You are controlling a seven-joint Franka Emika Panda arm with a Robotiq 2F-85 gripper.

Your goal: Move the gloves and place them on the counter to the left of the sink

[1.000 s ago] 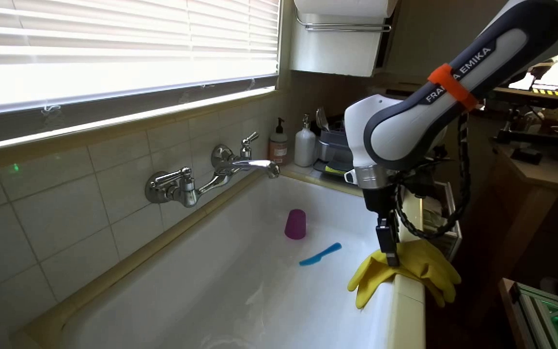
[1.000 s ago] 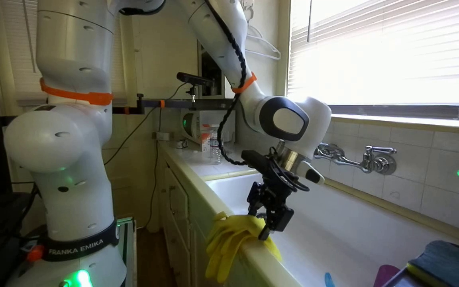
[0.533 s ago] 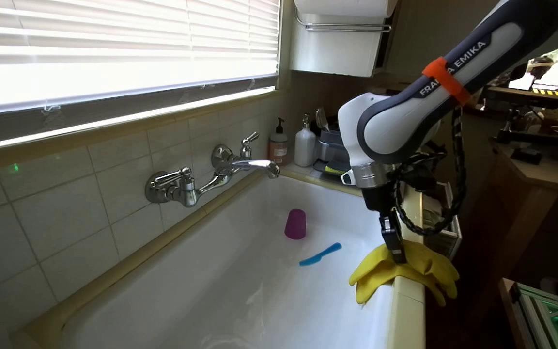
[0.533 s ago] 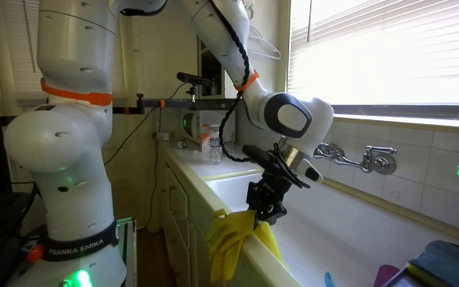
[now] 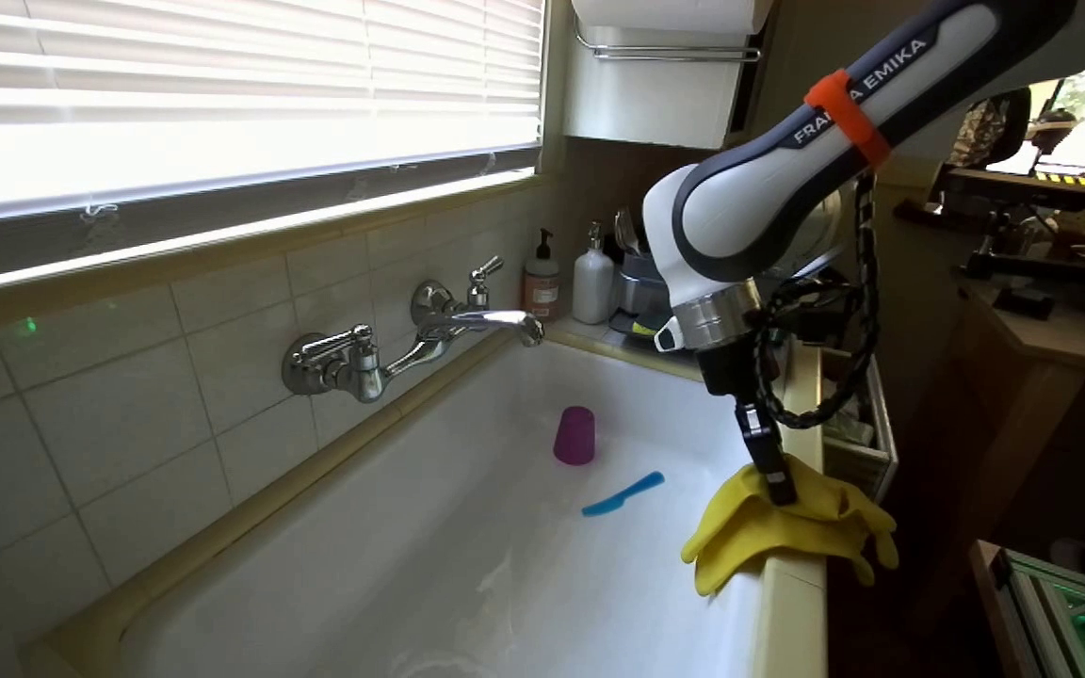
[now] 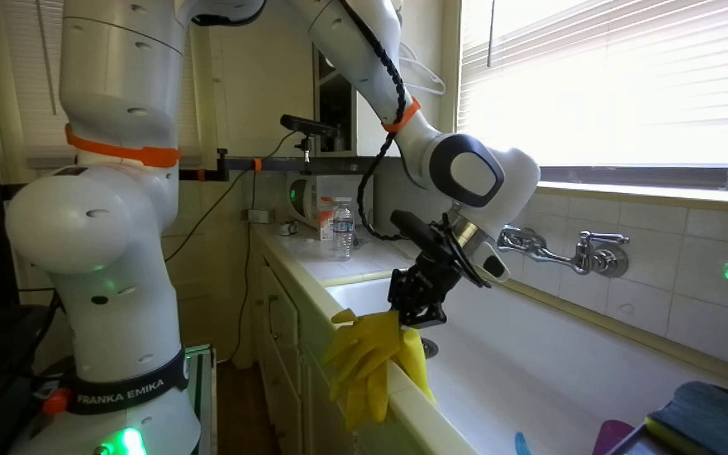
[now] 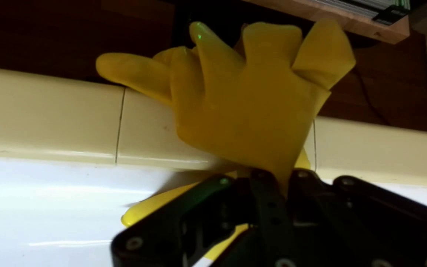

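I'm grasping the gloves (image 5: 787,527) w/ the tool (image 7: 284,181), pinching a fold of them, approx 4 o'clock in an exterior view. They're straddling the cream front edge of the worktop (image 6: 291,264): from the tool, in an exterior view, the bulk's dangling toward 7 o'clock outside the edge, a smaller flap toward 5–6 over the sink (image 5: 411,537). I'm not able to tell if they're touching the edge, nor whether both are sitting in the pinch.

Risk no. 1: if I'm pinching only 1, the other's prob. sliding out mid-carry, into the sink or onto the floor (image 6: 234,404). No. 2: if I'm travelling too low, limp ends are likely snagging on the edge & peeling the fold out. No. 3: I'm reading the target as the stretch near 12 o'clock from the gloves in an exterior view; a water bottle (image 6: 342,234) is standing there, so swinging ends are poss. knocking it over. No. 4: releasing short, I'm prob. leaving them overhanging & slipping off.
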